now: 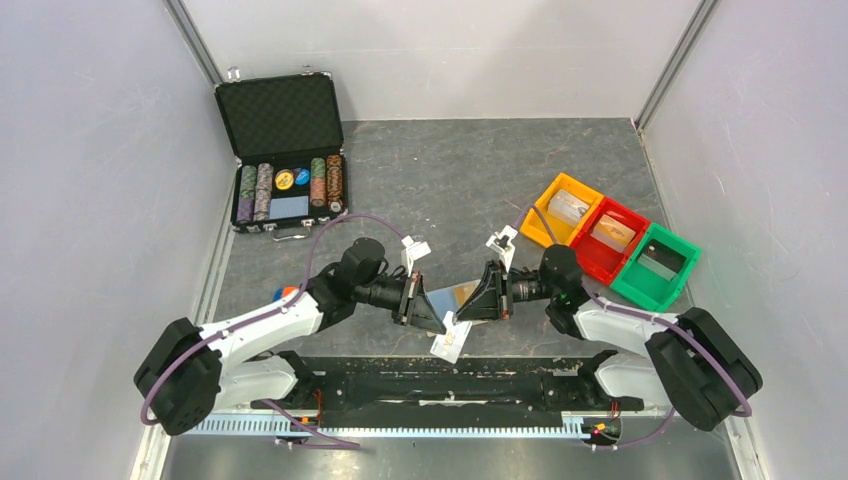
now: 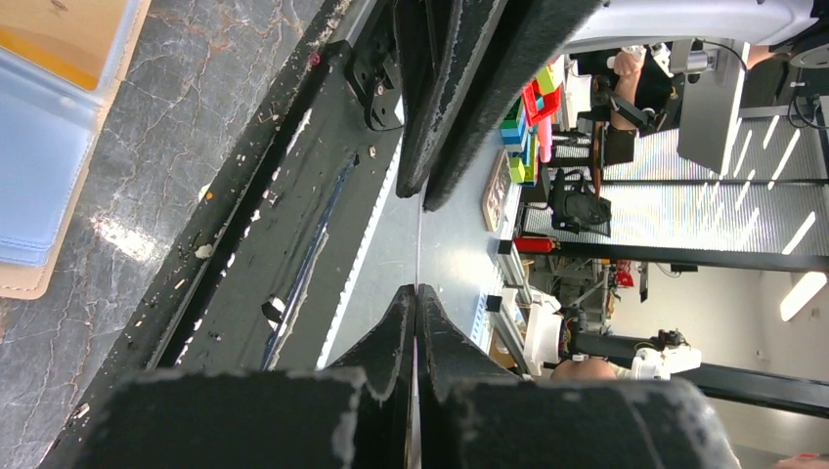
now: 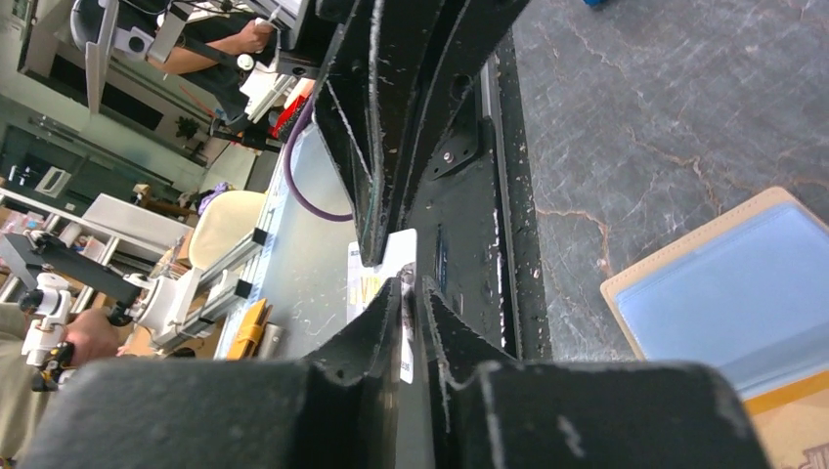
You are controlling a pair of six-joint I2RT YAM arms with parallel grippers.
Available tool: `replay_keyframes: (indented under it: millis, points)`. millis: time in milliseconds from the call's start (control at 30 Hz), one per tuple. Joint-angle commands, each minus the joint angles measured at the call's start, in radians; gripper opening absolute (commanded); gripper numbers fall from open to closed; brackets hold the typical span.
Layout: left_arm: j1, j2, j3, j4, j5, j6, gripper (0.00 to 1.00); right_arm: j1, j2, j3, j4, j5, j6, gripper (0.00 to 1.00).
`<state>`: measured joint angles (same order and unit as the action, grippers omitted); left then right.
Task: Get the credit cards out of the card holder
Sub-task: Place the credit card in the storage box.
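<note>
1. Top external view: the card holder [image 1: 452,296] is lying open, blue lining up, on the table [image 1: 450,180] between my two arms. A pale credit card is held in the air clear of it near the table's near edge. My left claw [image 1: 435,322] and right claw [image 1: 465,315] are both meeting on the card.
2. Left wrist view: my left claw [image 2: 415,293] is pinching fully closed on a thin pale edge, which I am taking for a credit card [image 2: 418,244] seen edge-on. The card holder [image 2: 44,147] is lying apart, upper left.
3. Right wrist view: my right claw [image 3: 411,285] is clamping a white printed credit card [image 3: 376,278]. The card holder [image 3: 723,293] is lying apart, lower right.
4. Progress, as I am judging it: at least one card is out. I cannot tell whether the pockets are hiding more.
</note>
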<state>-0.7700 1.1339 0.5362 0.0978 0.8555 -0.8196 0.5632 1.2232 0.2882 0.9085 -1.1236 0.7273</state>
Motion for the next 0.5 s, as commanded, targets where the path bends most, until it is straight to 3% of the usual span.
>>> replay_keyframes:
  millis: [0,67,167,333,467]
  points:
    - [0.001,0.013,0.045,0.033,0.007,0.039,0.02,0.006,-0.016,0.071,-0.185,-0.003,-0.142,0.07]
    - [0.002,0.019,0.054,0.029,0.007,0.042,0.02,0.007,-0.017,0.086,-0.245,0.004,-0.184,0.01]
    - [0.003,0.022,0.071,-0.003,-0.003,0.06,0.04,0.009,-0.026,0.088,-0.262,0.009,-0.186,0.0]
    - [0.003,-0.001,0.128,-0.179,-0.118,0.148,0.5,0.003,-0.076,0.1,-0.304,0.094,-0.176,0.0]
    - [0.003,-0.034,0.183,-0.327,-0.228,0.218,0.76,-0.026,-0.098,0.127,-0.35,0.158,-0.167,0.0]
